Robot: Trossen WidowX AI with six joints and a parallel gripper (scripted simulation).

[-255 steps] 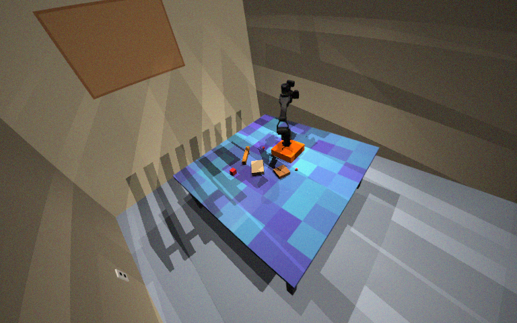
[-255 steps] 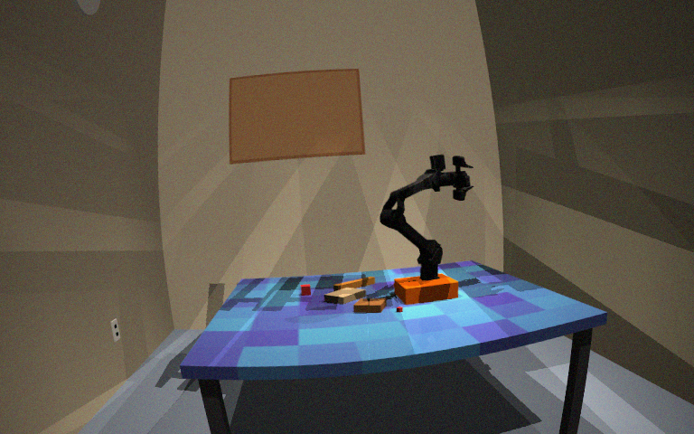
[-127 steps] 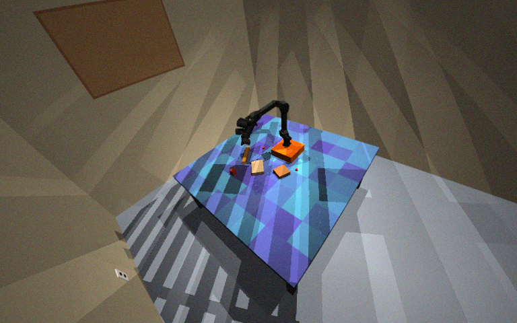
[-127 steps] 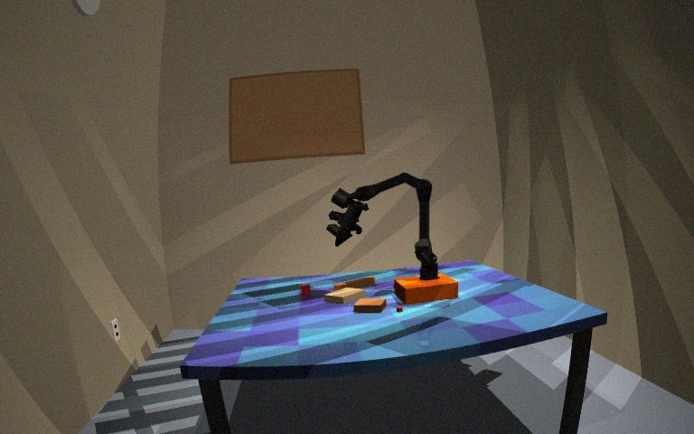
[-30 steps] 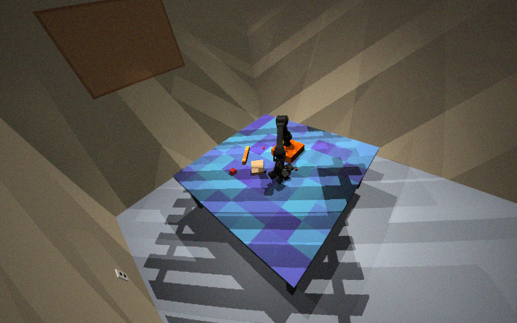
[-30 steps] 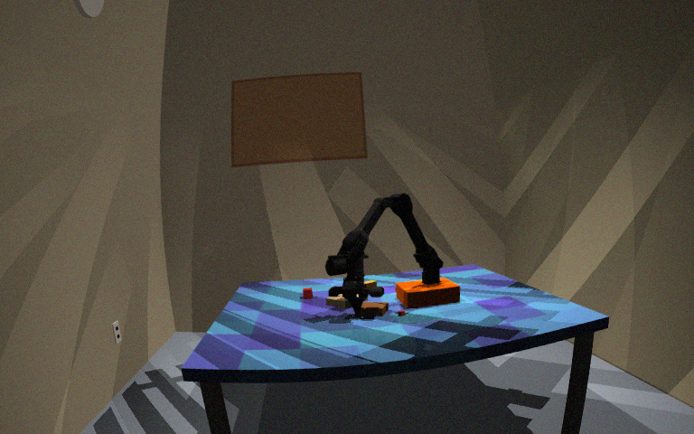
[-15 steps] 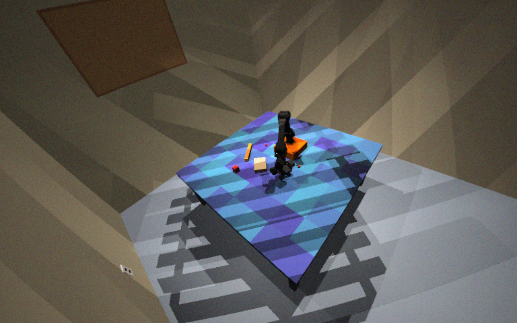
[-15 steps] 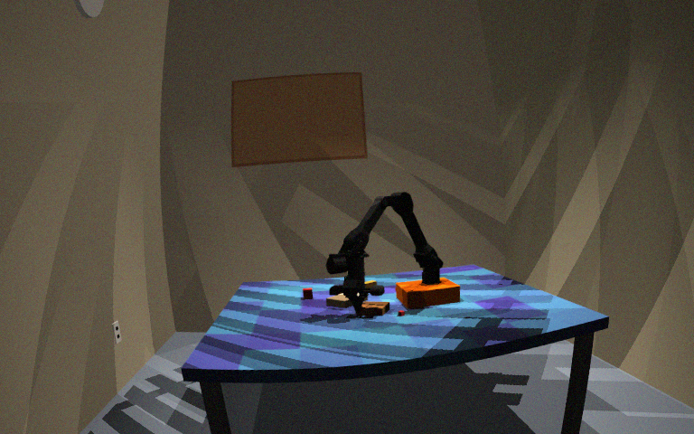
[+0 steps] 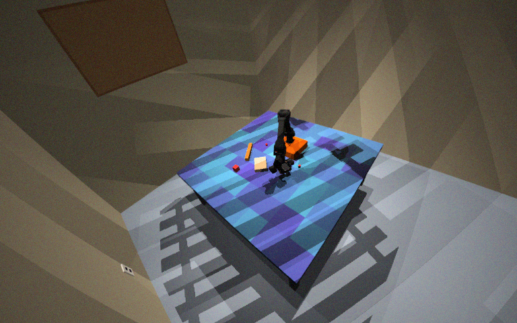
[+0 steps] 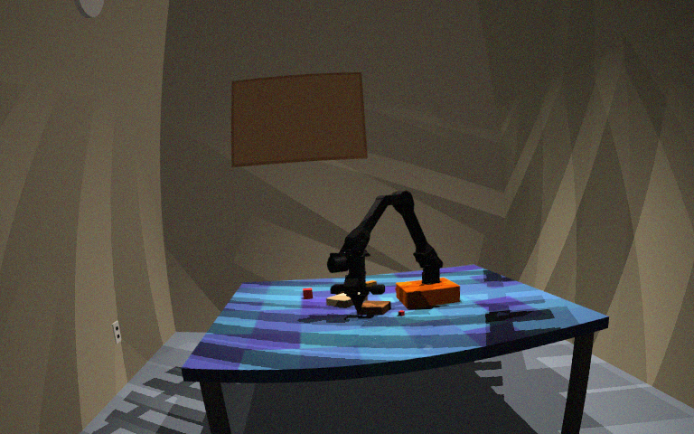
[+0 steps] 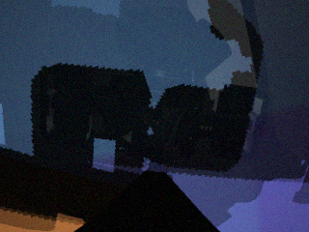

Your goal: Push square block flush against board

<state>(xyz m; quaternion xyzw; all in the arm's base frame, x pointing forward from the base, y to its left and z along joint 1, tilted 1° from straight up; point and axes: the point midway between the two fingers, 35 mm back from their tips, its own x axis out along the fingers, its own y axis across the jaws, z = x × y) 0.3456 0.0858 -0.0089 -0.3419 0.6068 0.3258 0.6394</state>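
The tan square block (image 9: 260, 163) (image 10: 338, 300) lies flat on the table. The long thin orange board (image 9: 248, 151) lies a little way behind it on the left, apart from it; in the exterior view the arm mostly hides it. My gripper (image 9: 281, 173) (image 10: 361, 311) (image 11: 154, 181) is shut and empty. It points down with its tips at the table top, just right of the tan block. A flat brown block (image 10: 377, 306) lies right beside the tips; in the top view the gripper hides it.
The arm's orange base (image 9: 296, 147) (image 10: 427, 292) stands behind on the right. A small red cube (image 9: 235, 167) (image 10: 306, 293) sits left of the tan block. Tiny red markers (image 9: 299, 165) (image 10: 401, 312) lie near the base. The patterned table (image 9: 289, 224) has edges on all sides.
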